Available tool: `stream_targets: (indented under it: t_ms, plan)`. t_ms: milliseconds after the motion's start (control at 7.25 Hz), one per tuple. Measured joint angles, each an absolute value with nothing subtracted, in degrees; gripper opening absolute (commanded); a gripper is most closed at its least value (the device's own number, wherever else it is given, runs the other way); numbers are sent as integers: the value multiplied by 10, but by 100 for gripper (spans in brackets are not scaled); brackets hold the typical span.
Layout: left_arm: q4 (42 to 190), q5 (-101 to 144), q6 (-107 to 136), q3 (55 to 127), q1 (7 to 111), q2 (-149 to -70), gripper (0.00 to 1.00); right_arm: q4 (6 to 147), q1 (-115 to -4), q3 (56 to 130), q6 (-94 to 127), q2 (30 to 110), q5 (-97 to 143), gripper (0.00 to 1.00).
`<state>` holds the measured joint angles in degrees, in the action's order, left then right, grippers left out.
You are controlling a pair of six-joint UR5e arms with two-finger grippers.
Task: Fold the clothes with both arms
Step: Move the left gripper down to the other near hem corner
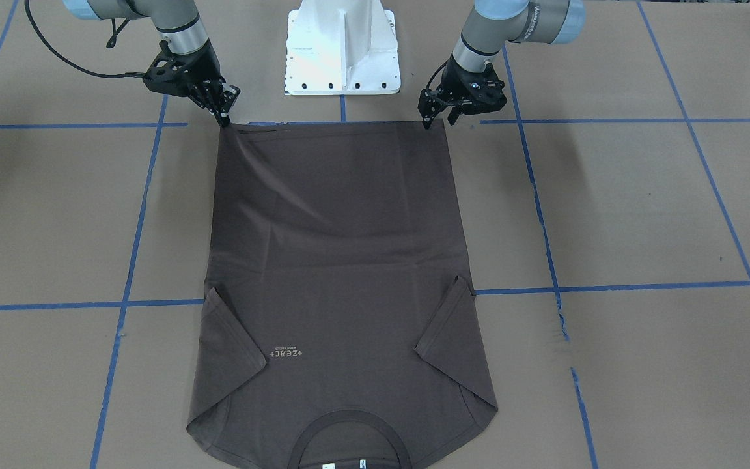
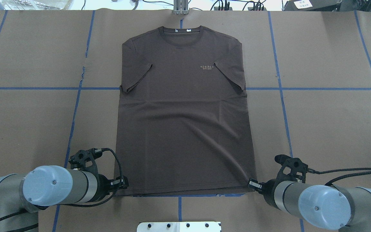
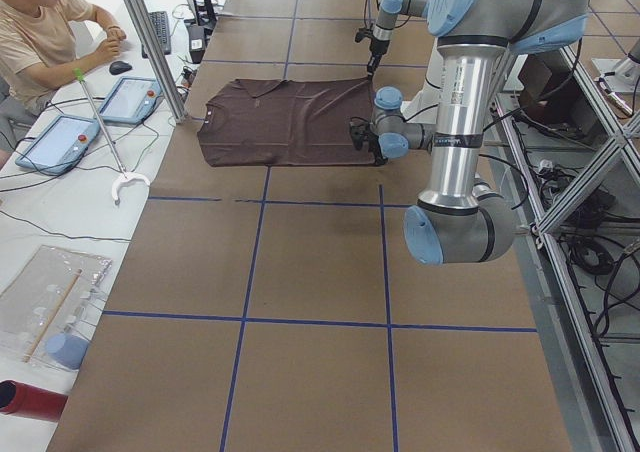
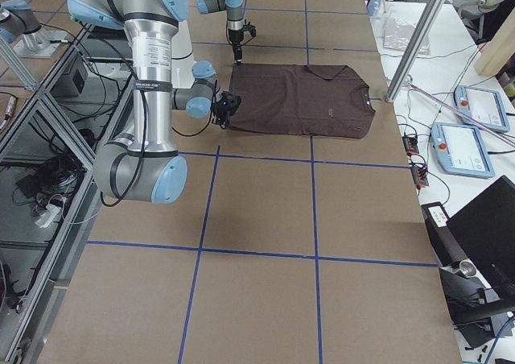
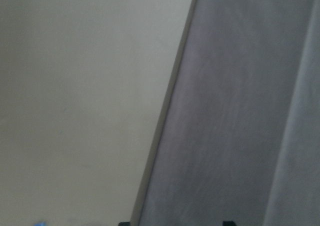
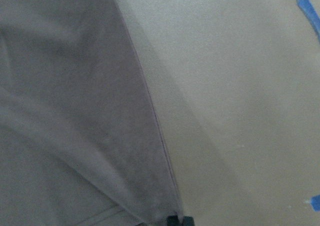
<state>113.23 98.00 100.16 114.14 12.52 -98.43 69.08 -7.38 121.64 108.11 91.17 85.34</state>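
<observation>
Lifting now risks dragging the T-shirt [image 1: 336, 260] askew along the robot-side edge of the table [image 1: 609, 208], since the right gripper [image 1: 223, 116] seems pinched on its hem corner while the left gripper [image 1: 439, 120] gapes empty.

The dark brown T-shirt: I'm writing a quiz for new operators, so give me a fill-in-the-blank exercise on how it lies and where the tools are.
1. The dark brown short-sleeved T-shirt lies flat, its ribbed collar pointing ___ from the robot.
2. Its pale chest lettering faces ___.
3. The left tool and right tool are at the two corners of the ___.

Missing words: away; up; hem.
</observation>
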Motion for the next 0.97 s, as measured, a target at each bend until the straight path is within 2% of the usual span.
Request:
stream_targets:
  t_ms: [138, 414, 552, 690, 966]
  plan:
    - [1127, 980, 1002, 1141, 123, -984, 49, 691, -74, 1216, 1081, 911, 853, 0]
    - [1121, 981, 1003, 1140, 119, -984, 48, 691, -74, 1216, 1081, 911, 853, 0]
    - [1120, 981, 1003, 1139, 117, -985, 38, 691, -74, 1216, 1081, 911, 853, 0]
    - [1119, 981, 1003, 1137, 115, -985, 4, 691, -74, 1216, 1081, 912, 853, 0]
    - [1116, 981, 1003, 1137, 114, -986, 0, 691, -75, 1217, 1081, 912, 853, 0]
